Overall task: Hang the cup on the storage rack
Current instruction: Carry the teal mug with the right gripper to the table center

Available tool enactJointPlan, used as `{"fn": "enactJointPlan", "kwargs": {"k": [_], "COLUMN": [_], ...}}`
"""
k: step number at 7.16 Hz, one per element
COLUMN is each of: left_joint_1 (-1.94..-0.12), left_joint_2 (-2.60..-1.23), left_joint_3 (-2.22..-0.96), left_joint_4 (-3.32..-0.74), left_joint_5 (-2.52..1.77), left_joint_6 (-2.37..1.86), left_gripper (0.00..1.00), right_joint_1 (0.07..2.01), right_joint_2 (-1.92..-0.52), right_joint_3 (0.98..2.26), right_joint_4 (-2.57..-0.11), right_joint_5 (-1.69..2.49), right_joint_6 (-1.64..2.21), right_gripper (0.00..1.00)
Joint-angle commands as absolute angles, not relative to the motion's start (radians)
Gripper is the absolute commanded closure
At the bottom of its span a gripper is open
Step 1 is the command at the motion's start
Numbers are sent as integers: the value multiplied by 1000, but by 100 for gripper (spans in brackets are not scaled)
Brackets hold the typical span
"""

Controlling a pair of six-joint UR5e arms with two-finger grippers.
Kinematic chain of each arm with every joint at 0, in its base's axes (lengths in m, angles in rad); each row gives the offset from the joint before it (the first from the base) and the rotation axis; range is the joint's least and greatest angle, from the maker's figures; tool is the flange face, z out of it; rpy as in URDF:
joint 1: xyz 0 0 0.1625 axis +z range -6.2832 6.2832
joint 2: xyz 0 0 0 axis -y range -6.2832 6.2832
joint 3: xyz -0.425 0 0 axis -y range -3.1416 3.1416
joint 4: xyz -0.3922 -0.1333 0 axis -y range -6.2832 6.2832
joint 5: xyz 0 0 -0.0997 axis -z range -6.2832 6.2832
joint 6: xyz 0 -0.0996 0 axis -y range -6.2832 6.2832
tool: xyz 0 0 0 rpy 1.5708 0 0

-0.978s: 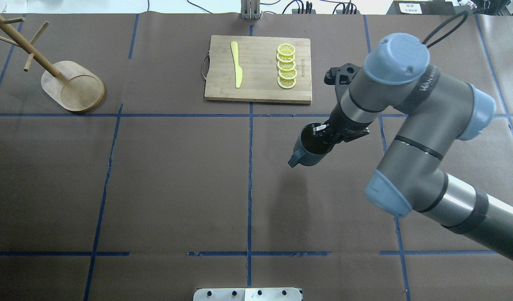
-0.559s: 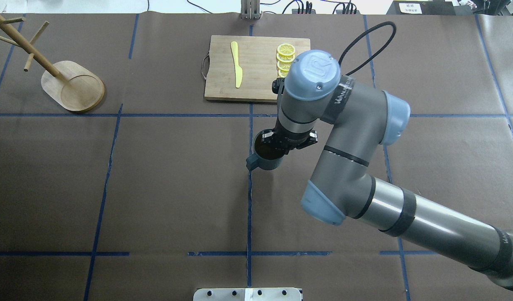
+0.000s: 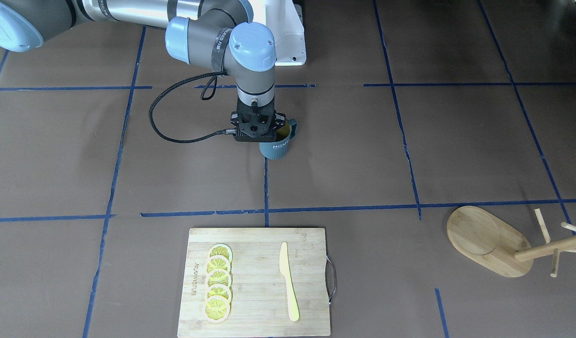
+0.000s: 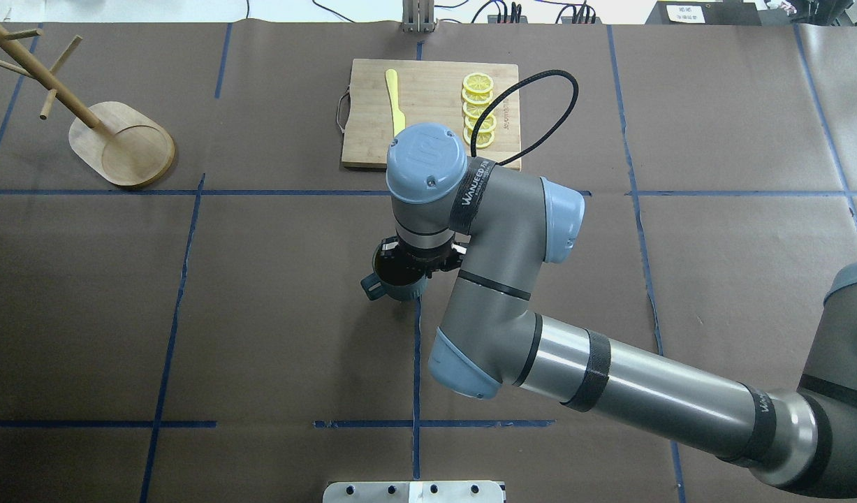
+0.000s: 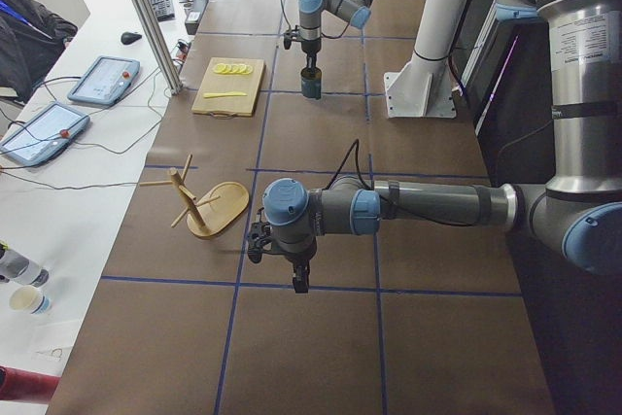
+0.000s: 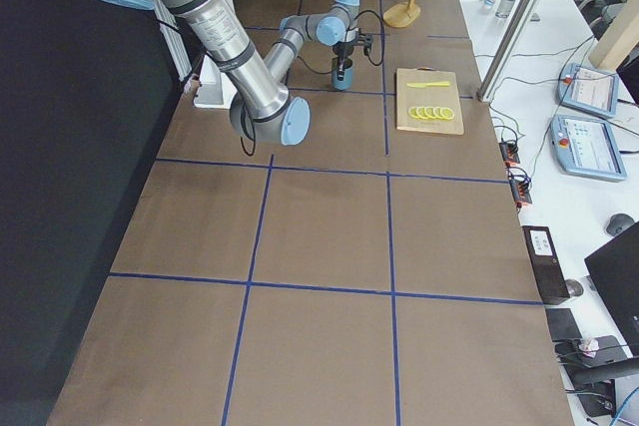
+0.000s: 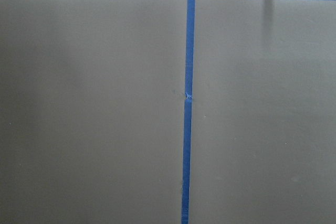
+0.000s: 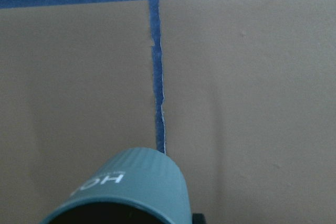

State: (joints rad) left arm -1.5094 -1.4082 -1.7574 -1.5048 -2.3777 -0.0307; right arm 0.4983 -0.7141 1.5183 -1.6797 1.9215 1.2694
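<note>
My right gripper (image 4: 408,267) is shut on the rim of the dark teal cup (image 4: 394,285) and holds it upright over the middle of the table, its handle toward the overhead view's lower left. The cup, with its white "HOME" lettering (image 3: 280,146), also shows in the right wrist view (image 8: 126,187). The wooden storage rack (image 4: 121,143) stands at the far left of the table, well apart from the cup; it also shows in the front view (image 3: 487,239). My left gripper (image 5: 299,279) shows only in the exterior left view, beside the rack; I cannot tell whether it is open.
A bamboo cutting board (image 4: 372,140) with a yellow knife (image 4: 395,105) and several lemon slices (image 4: 478,87) lies at the far middle, just behind the right arm's wrist. Blue tape lines (image 4: 191,192) cross the brown table cover.
My right arm has carried the cup leftward, from the table's right half to its middle line. The rack and the board have not moved.
</note>
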Motion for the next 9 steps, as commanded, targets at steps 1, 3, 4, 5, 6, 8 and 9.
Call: {"fn": "enactJointPlan", "kwargs": {"k": [1, 3, 4, 5, 6, 8, 9], "left_joint_1": [-1509, -1509, -1509, -1509, -1509, -1509, -1509], "left_joint_2": [-1408, -1408, -1408, -1408, -1408, -1408, -1408], "left_joint_3": [-1758, -1759, -1761, -1764, -1766, -1769, -1769], "left_joint_4": [-1505, -1506, -1506, -1506, -1506, -1508, -1509], "left_joint_5": [-2378, -2378, -2378, -2378, -2378, -2378, -2378], "left_joint_6": [-31, -31, -31, -31, -31, -31, -31], "left_gripper": [0, 0, 0, 0, 0, 0, 0], "right_joint_1": [497, 497, 497, 494, 494, 535, 576], "right_joint_2": [-724, -735, -742, -745, -744, -744, -747], "right_joint_3": [1513, 1514, 1514, 1522, 1523, 1589, 1609], "right_joint_4": [-1680, -1680, -1680, -1678, -1677, -1675, -1677], "right_joint_5": [1921, 1921, 1916, 1892, 1891, 1925, 1987], "right_joint_6": [1269, 1270, 1275, 1281, 1273, 1264, 1262], "right_gripper": [100, 97, 54, 1, 0, 0, 0]}}
